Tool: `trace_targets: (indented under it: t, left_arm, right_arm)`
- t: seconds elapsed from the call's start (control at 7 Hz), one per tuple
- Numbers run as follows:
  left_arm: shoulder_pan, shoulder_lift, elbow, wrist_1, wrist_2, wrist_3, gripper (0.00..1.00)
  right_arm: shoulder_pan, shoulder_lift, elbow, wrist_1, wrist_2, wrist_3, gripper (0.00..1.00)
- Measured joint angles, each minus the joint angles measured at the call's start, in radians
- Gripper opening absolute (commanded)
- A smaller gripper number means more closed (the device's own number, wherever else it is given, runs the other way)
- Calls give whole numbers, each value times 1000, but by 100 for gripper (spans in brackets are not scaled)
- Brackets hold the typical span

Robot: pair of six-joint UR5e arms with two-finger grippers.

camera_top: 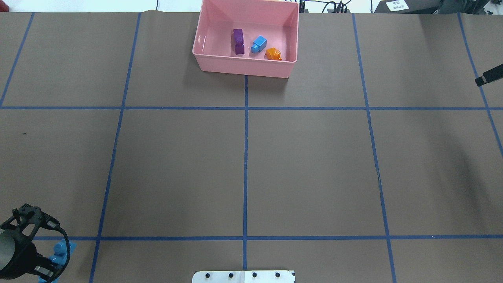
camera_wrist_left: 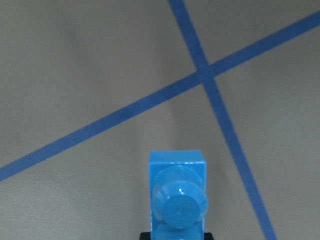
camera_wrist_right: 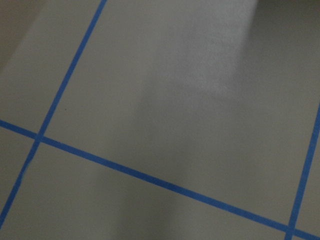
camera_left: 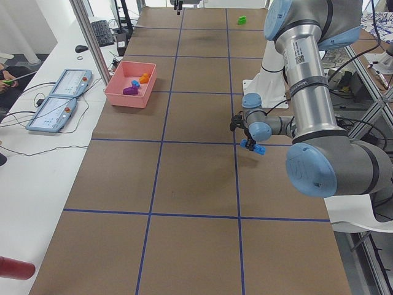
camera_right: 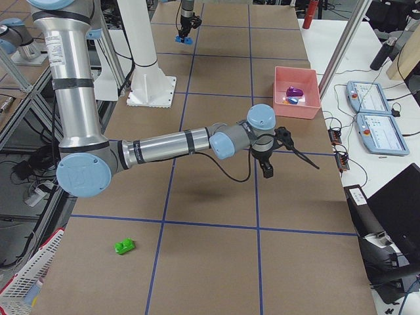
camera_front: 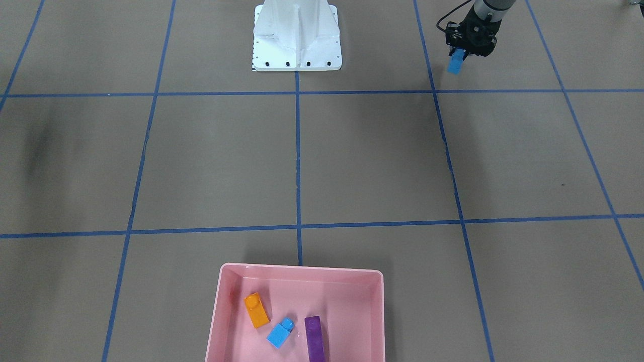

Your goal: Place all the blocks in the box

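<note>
My left fingers (camera_front: 460,52) clamp long blue brick (camera_front: 455,65) above desk (camera_front: 377,161), well apart from pink box (camera_front: 302,274). My right fingers (camera_right: 267,172): spread wide. Orange brick (camera_front: 256,310), small blue brick (camera_front: 280,333), purple brick (camera_front: 315,339) in box; green brick (camera_right: 124,246) on desk.

We see a pink box (camera_front: 302,269). Inside it lies a light blue brick (camera_front: 280,333), with an orange brick (camera_front: 256,310) at its ten o'clock and a purple brick (camera_front: 315,339) at three. The black left gripper (camera_front: 458,55) grips a second blue brick (camera_front: 455,64). The green brick (camera_right: 124,246) lies on a brown table (camera_front: 377,161) gridded with blue tape (camera_front: 298,151).
</note>
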Motion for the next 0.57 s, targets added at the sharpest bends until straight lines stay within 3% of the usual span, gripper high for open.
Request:
trace_targets:
  t: [0.57]
  left_arm:
    - [-264,-120,-8,-2,-199,9,0]
  right_arm:
    - [-31,-219,24,7,-19,-4,100]
